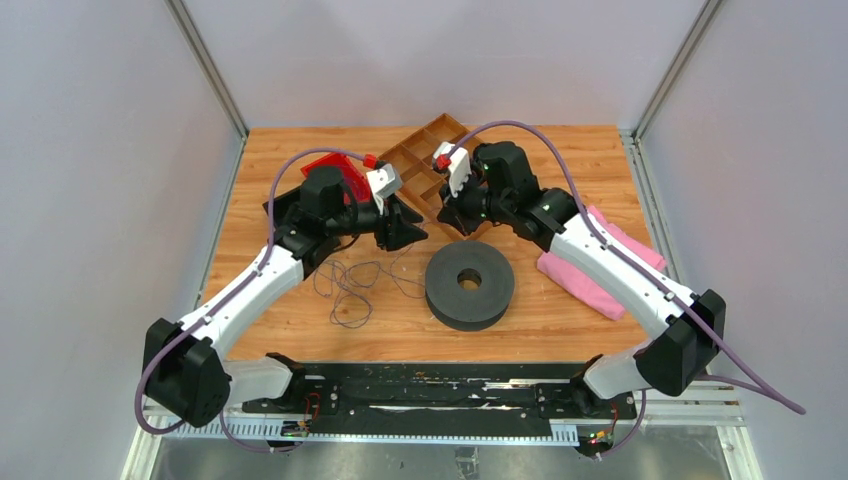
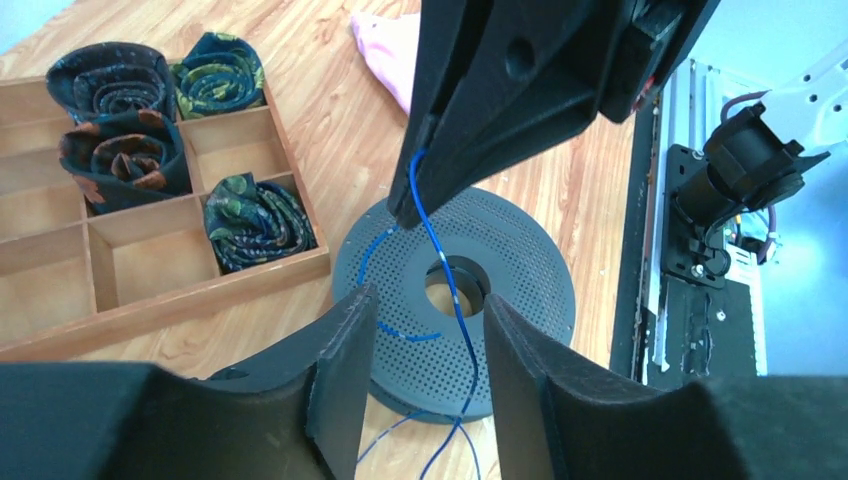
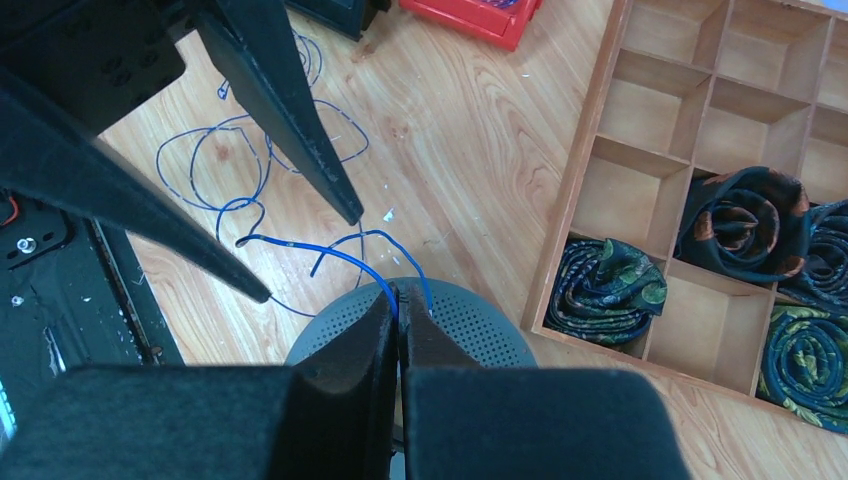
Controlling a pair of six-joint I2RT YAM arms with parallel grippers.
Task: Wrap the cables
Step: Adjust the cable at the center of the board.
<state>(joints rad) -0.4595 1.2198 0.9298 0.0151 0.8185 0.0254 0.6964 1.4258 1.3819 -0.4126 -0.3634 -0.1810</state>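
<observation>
Cable-wrapping under way: over the wooden table (image 1: 560,330), a handover between the two arms is judged to be the step in hand. Both arms are stretched forward and angled inward, wrists held close together above the grey spool (image 1: 470,285), beside the wooden tray (image 1: 420,160). Most of the cables (image 1: 345,285) are seen lying loose on the wood just left of the spool. The right gripper (image 3: 398,300) is clamped shut on one blue cable (image 3: 300,246). The left gripper (image 2: 428,305) is held with jaws apart and that strand runs between them. A firm pinch lower on the strand is thought to be called for next.
</observation>
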